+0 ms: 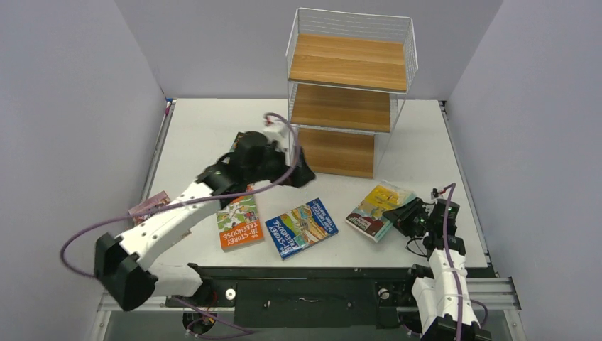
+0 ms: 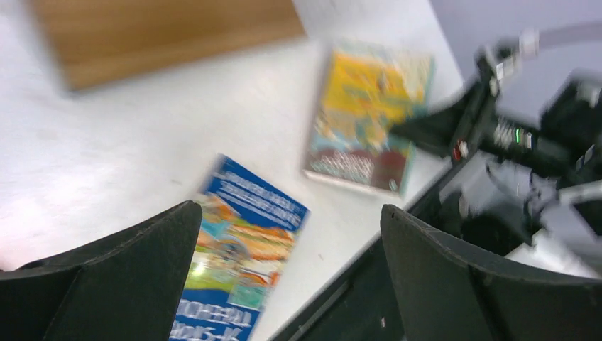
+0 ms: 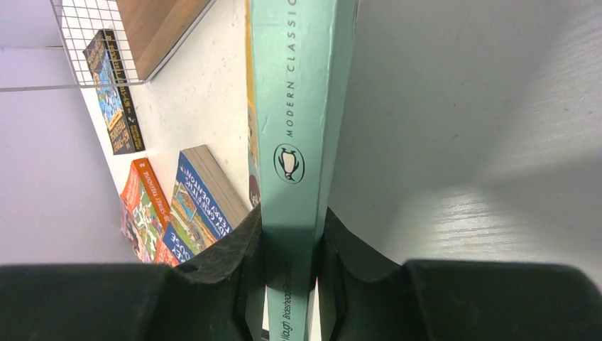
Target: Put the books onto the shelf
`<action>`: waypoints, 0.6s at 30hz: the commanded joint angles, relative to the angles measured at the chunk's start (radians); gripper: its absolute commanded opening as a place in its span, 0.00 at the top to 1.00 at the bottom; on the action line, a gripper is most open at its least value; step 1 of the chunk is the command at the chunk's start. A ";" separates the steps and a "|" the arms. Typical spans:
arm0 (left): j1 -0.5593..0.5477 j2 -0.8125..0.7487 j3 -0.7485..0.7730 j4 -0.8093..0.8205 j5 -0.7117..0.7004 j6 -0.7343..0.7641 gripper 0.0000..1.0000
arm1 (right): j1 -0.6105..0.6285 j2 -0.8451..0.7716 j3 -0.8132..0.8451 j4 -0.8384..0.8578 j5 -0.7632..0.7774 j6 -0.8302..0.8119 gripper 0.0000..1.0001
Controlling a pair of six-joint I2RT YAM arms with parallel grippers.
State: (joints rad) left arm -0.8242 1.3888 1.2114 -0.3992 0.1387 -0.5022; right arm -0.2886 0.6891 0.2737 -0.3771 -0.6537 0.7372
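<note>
The right pincer (image 3: 291,220) is clamped on the spine edge of the yellow-brown book (image 3: 305,85), which stretches away ahead of it. Part of the book rests on the table (image 1: 206,128). The left pincer (image 2: 289,209) hangs with its jaws wide apart and nothing between them; the blue book (image 2: 241,241) lies below and ahead of it.

The step in hand looks like lifting this 1 book and carrying it to the shelf (image 1: 348,106). The grip covers only a narrow strip of a thin book, so it will likely droop and swing. A slow lift with the spine held level should suit.

The shelf stands ahead and left of the right pincer, with 3 boards open at the front. The top board has a raised wire rim to clear. The left pincer sits by the bottom board's left corner, so the right half offers freer entry. The orange book (image 1: 238,222) lies left of the right pincer, off that path, and a dark book (image 3: 113,92) lies by the shelf's foot.
</note>
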 commanded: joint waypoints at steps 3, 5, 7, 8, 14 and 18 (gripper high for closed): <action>0.479 -0.122 -0.131 0.129 0.132 -0.166 0.04 | -0.005 -0.025 0.088 0.032 -0.055 -0.019 1.00; 0.529 -0.058 -0.077 0.091 0.127 -0.160 0.03 | -0.005 -0.038 0.086 0.074 -0.073 0.028 1.00; 0.541 0.008 -0.018 0.079 0.088 -0.161 0.03 | -0.003 -0.045 0.079 0.131 -0.094 0.088 1.00; 0.549 0.036 0.007 0.060 0.044 -0.167 0.03 | -0.002 -0.045 0.076 0.162 -0.113 0.120 1.00; 0.611 0.378 0.246 -0.031 0.079 -0.225 0.07 | 0.056 -0.066 0.173 0.082 -0.115 0.083 1.00; 0.568 0.541 0.380 -0.075 0.076 -0.203 0.12 | 0.113 -0.088 0.218 0.118 -0.146 0.113 1.00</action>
State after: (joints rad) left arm -0.2207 1.8103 1.4700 -0.4164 0.1955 -0.7006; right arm -0.2230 0.6426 0.3866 -0.3759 -0.7193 0.8097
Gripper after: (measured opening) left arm 0.891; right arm 0.219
